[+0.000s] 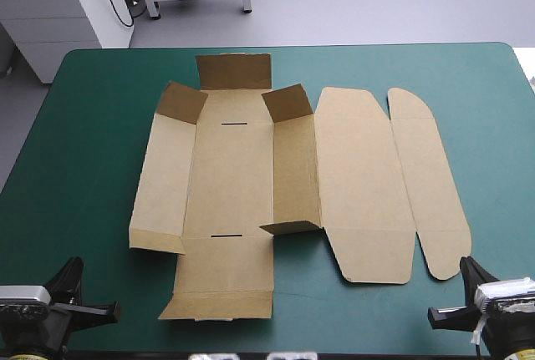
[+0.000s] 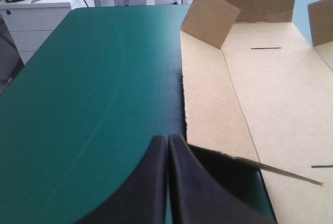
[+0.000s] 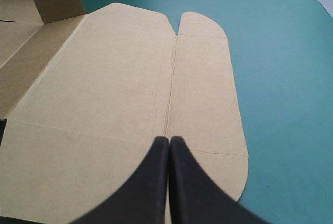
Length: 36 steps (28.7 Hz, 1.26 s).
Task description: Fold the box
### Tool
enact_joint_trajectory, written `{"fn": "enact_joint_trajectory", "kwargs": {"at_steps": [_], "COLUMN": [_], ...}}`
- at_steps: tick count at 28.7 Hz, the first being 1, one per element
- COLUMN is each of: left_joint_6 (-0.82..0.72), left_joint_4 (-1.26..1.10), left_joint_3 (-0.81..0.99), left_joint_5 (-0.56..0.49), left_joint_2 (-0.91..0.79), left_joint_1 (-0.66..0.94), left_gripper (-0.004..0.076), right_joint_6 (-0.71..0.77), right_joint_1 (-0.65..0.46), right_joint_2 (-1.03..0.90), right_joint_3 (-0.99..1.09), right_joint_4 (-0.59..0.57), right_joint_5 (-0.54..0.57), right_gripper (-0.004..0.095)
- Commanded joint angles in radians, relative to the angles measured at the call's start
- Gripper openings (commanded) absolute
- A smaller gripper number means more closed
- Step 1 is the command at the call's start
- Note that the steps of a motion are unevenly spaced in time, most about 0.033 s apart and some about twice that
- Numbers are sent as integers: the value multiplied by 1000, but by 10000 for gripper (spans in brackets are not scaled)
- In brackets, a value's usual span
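Note:
The brown box (image 1: 230, 176) lies as a mostly flat cut sheet in the middle of the table. Its far end flap and two far corner flaps stand raised, and a small near flap is lifted. The lid panels (image 1: 368, 185) lie flat to the right. My left gripper (image 1: 72, 264) is shut at the near left corner, off the board. In the left wrist view, that gripper (image 2: 167, 140) points along the box's left edge (image 2: 208, 94). My right gripper (image 1: 466, 263) is shut at the near right; in its own view the gripper (image 3: 169, 141) hovers over the lid's near end (image 3: 119, 78).
Teal-green cover (image 1: 84, 143) stretches from the box to the table's left edge, with a narrower strip (image 1: 493, 143) on the right. A white cabinet (image 1: 58, 9) stands beyond the far left corner.

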Motion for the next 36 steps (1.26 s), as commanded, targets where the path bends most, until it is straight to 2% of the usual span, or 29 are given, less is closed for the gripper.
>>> {"fn": "enact_joint_trajectory", "kwargs": {"at_steps": [1, 10, 17, 29, 36], "left_joint_6": [-12, -32, -41, -39, -5], "left_joint_4": [-7, -13, -6, 5, 62], "left_joint_3": [-20, -28, -159, -419, -511], "left_joint_5": [-72, -64, -25, -20, 62], "left_joint_2": [-8, 6, 151, 624, 938], "left_joint_1": [2, 2, 2, 2, 2], "left_gripper": [-8, -8, -8, -8, -8], "right_joint_6": [-6, -6, -6, -6, -6], "right_joint_1": [2, 2, 2, 2, 2], "right_joint_2": [13, 13, 13, 13, 13], "right_joint_3": [-31, -31, -31, -31, -31], "right_joint_4": [12, 12, 12, 12, 12], "right_joint_5": [-72, -72, -72, -74, -74], "right_gripper": [-14, -14, -14, -14, -14]}}
